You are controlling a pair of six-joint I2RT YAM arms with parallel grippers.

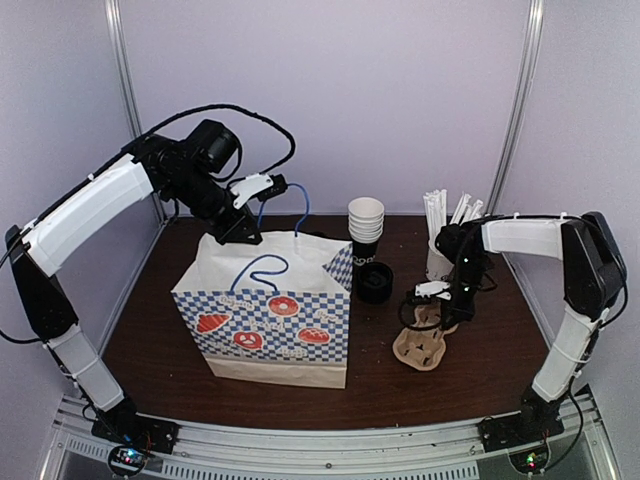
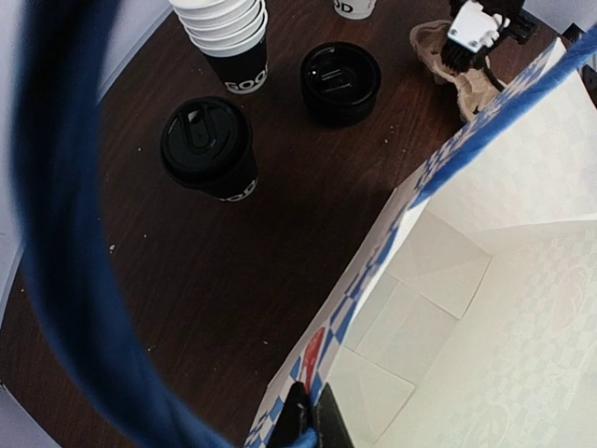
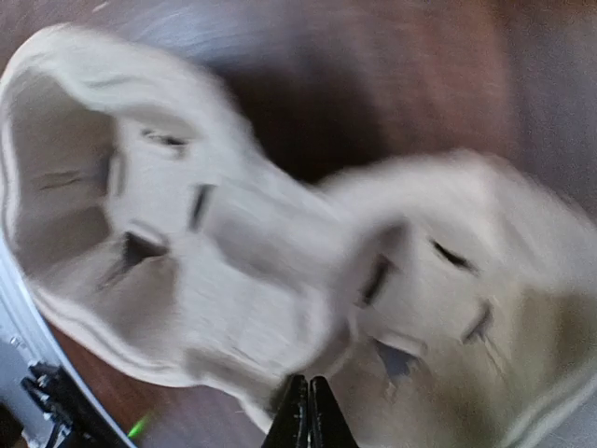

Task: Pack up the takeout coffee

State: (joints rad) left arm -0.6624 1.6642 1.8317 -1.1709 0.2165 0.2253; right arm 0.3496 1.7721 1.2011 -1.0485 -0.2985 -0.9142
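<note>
The takeout coffee [image 2: 207, 147], a black cup with a black sip lid, stands on the brown table behind the bag in the left wrist view. In the top view the bag hides it. My left gripper [image 2: 311, 415] is shut on the back rim of the blue-checked paper bag [image 1: 270, 300], which stands open, and it also shows in the top view [image 1: 240, 235]. My right gripper [image 3: 307, 411] is shut on the edge of a beige pulp cup carrier [image 3: 233, 243], right of the bag [image 1: 420, 345]. The right wrist view is blurred.
A stack of bare cups [image 1: 366, 225] and a short black stack of lids [image 1: 375, 283] stand behind the bag's right corner. A white cup of straws [image 1: 440, 250] is at the back right. The bag's blue handle [image 2: 56, 233] loops across the left wrist view.
</note>
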